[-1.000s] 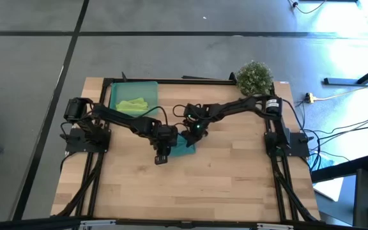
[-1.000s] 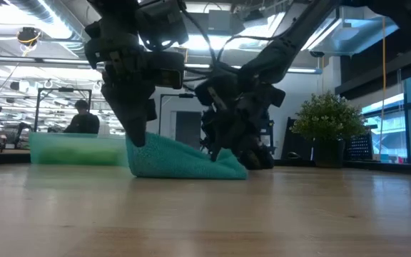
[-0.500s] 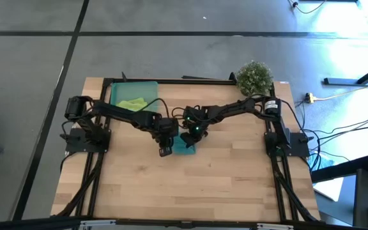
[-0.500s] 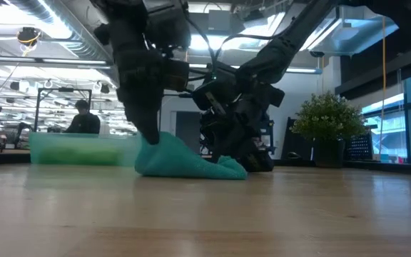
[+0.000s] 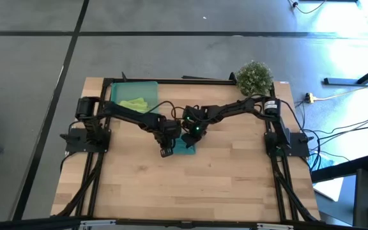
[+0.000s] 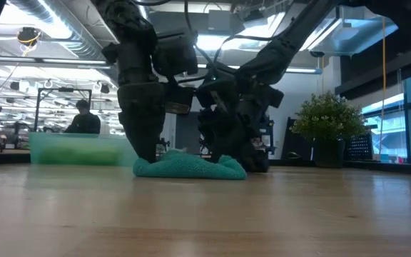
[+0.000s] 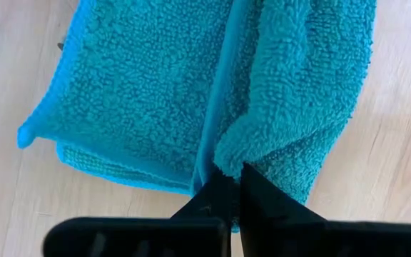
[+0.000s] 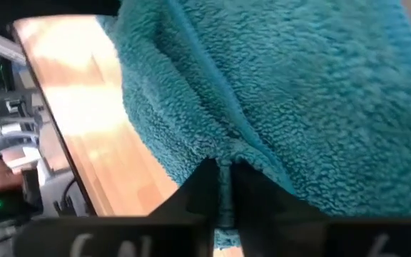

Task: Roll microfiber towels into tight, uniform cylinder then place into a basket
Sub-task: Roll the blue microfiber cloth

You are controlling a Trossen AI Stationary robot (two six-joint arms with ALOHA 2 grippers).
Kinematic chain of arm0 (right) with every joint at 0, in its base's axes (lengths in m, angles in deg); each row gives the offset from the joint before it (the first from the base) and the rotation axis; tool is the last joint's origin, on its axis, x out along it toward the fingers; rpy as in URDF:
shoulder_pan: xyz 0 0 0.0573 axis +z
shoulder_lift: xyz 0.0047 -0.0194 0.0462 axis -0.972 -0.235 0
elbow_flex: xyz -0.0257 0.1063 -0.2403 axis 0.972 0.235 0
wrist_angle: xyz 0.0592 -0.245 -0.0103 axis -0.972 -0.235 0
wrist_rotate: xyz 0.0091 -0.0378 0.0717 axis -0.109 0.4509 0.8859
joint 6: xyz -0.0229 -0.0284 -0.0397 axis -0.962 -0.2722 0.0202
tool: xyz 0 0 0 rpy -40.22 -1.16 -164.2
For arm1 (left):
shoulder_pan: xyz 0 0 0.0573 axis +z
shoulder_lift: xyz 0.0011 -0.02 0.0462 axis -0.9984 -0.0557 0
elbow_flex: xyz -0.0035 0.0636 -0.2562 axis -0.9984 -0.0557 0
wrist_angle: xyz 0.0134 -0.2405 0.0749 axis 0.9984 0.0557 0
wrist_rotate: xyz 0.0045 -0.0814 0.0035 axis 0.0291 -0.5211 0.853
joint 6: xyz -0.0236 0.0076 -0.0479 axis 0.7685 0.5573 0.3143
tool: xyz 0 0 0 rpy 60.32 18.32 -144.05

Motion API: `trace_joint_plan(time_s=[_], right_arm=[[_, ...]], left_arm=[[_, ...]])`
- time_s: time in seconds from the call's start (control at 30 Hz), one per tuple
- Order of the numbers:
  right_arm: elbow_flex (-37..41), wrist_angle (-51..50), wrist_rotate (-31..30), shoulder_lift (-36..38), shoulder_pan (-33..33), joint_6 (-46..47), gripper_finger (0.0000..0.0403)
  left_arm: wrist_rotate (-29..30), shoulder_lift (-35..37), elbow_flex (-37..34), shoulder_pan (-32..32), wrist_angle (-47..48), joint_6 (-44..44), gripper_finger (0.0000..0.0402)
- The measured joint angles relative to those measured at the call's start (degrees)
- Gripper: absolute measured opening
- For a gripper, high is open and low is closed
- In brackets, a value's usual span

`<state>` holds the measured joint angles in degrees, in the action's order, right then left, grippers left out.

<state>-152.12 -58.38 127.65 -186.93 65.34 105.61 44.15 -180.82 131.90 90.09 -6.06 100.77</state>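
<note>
Grey floor surrounds a pale wooden bench (image 5: 222,185) seen from above, with a small potted plant (image 5: 255,76) at its far right corner. Across the low view an office space stretches behind the bench, and a person (image 6: 83,118) sits at a desk far off.

At the far left of the bench sits the basket (image 5: 117,94), a shallow translucent green tray, with the lime-green towel (image 5: 135,103) lying crumpled inside it.

Near the middle of the bench lies the teal towel (image 5: 185,145), folded over on itself into a low, loose heap (image 6: 191,168) that rests on the wood. It is only a short way from the basket.

Both arms reach in to this towel. The left end effector (image 7: 227,187) stands at the towel's left side, its 2 dark fingers pressed tightly together, pinching a folded edge of the teal cloth (image 7: 155,100). The right end effector (image 8: 223,178) stands at the towel's far right side, just beside the left one. Its fingers sit close together with only a narrow gap, and a fold of the teal cloth (image 8: 298,107) runs into that gap; whether they clamp it firmly I cannot tell. In the low view the 2 arms come down side by side onto the heap, the left arm (image 6: 145,93) nearly upright.
</note>
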Motion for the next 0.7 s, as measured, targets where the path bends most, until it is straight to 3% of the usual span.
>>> trace_joint_plan(time_s=[0.23,0.4,0.7], right_arm=[[-0.5,0.0,2.3,0.2,-0.7,-0.8,0.0104],[-0.2,-5.0,2.9,2.3,-3.0,-2.4,0.0116],[-0.2,-15.6,-7.0,11.2,-3.8,-6.2,0.0112]], left_arm=[[-0.3,0.1,-0.1,0.5,0.0,0.0,0.0002],[-0.8,0.0,-0.2,0.6,0.3,0.0,0.0002],[-0.7,0.0,-0.2,0.6,0.3,-0.2,0.0002]])
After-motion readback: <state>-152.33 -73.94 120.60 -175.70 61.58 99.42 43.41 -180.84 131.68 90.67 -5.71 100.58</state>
